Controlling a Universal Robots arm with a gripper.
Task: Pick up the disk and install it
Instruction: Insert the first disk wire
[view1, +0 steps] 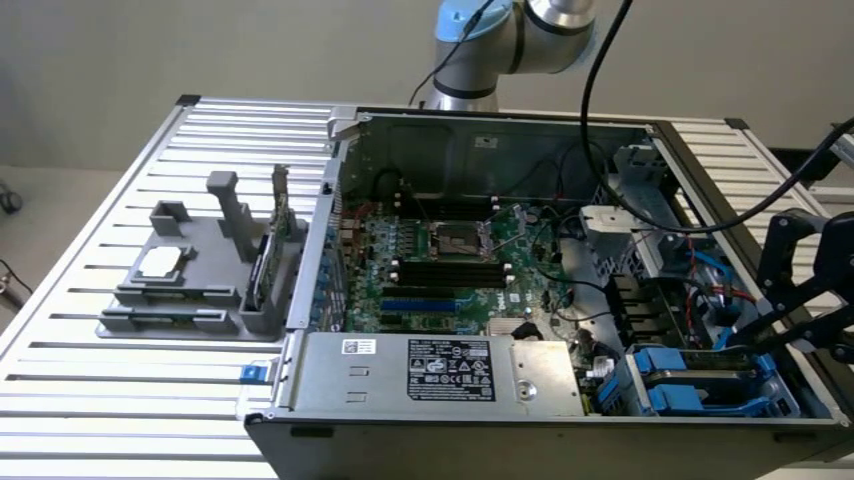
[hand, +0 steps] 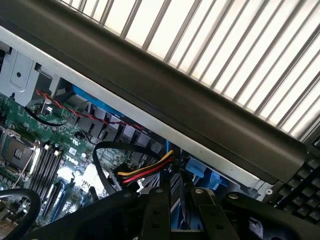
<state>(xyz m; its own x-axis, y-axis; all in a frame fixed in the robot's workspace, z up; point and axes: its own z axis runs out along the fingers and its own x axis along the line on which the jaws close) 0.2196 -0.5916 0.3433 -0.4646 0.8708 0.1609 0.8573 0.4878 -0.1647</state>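
The disk (view1: 701, 380), grey with a blue plastic carrier round it, sits low in the drive bay at the front corner of the open computer case (view1: 467, 405), on the exterior view's right. My black gripper (view1: 767, 342) reaches down over the disk's outer end. In the wrist view the fingers (hand: 157, 212) stand close together with a narrow blue-and-grey strip of the disk (hand: 175, 200) edge-on between them, so the gripper looks shut on it. Yellow, red and black cables (hand: 145, 172) run just in front of the fingers.
The motherboard (view1: 454, 265) fills the case floor, and the grey power-supply box (view1: 447, 372) lies along the front. A grey holder (view1: 200, 270) with a small silver chip stands on the slatted table (view1: 80, 400). Black cables (view1: 747, 210) hang over the case wall near my arm.
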